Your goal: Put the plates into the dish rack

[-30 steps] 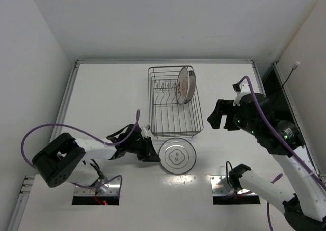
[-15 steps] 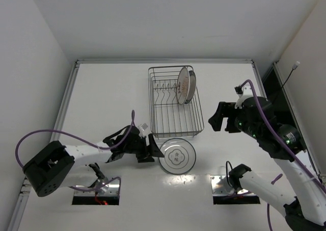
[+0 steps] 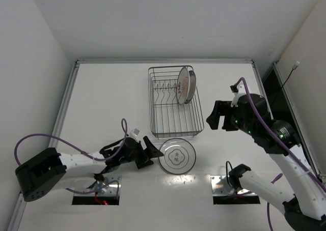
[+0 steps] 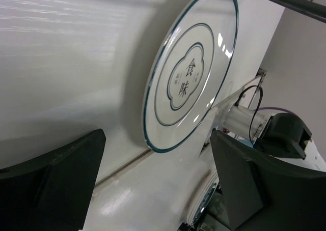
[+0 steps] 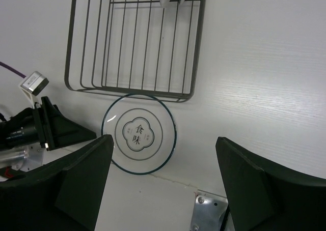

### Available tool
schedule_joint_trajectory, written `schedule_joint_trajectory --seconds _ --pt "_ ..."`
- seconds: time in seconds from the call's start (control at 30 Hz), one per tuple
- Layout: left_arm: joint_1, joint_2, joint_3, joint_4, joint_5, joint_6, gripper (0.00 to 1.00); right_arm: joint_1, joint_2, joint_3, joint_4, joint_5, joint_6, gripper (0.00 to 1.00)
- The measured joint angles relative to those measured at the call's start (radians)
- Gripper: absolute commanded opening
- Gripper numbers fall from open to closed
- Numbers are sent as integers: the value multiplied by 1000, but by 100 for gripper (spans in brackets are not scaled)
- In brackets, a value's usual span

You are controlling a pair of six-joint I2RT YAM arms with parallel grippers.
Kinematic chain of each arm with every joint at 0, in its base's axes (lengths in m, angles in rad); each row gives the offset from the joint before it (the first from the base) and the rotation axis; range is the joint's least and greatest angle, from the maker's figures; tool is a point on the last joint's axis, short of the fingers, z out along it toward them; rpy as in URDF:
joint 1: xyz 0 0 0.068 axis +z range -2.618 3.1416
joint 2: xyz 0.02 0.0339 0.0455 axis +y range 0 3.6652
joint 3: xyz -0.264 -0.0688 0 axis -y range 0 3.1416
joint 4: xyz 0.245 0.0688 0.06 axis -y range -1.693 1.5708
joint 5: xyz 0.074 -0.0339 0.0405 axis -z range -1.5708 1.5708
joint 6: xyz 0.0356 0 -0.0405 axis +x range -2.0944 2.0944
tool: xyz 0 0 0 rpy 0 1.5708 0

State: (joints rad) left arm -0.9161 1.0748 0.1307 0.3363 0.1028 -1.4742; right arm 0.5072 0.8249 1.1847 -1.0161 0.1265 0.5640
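I have the left hand [image 3: 151, 157] spread open and low on the tabletop [image 3: 107, 98], aimed at the left rim of the ringed plate [image 3: 176, 156] so I can pinch its edge. That plate lies flat just in front of the dish rack [image 3: 153, 109], where two plates [image 3: 184, 86] stand between prongs. The right hand [image 3: 214, 120] hovers open, aside from the rack.

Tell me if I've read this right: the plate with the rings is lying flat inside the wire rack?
Not quite. The ringed plate does lie flat, but on the table, just outside the near end of the rack, not inside it. The right wrist view shows this plainly.
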Motion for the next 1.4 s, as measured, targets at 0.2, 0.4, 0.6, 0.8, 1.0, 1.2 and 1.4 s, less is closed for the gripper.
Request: schedule_joint_trajectory --seconds 0.2,0.4,0.6,0.8,1.0,1.2,1.4 --pt "-34 142 59 83 -34 -30 76 0 35 -21 31 -6 -8 79" --pt "-61 259 60 204 -46 -65 41 0 40 -23 34 -1 -13 79" --pt "-68 397 53 319 -4 -79 6 0 39 -23 8 25 -23 79" --pt "-67 372 53 325 24 -66 0 0 39 -23 4 32 -23 79" --pt "-70 87 60 60 -5 -42 0 0 38 -23 -5 29 -23 74" --pt "-108 -227 159 -251 -59 -26 0 0 -10 -72 56 -78 6 73" --pt "-119 -302 377 -449 -117 26 0 0 -63 -221 203 -280 81 73"
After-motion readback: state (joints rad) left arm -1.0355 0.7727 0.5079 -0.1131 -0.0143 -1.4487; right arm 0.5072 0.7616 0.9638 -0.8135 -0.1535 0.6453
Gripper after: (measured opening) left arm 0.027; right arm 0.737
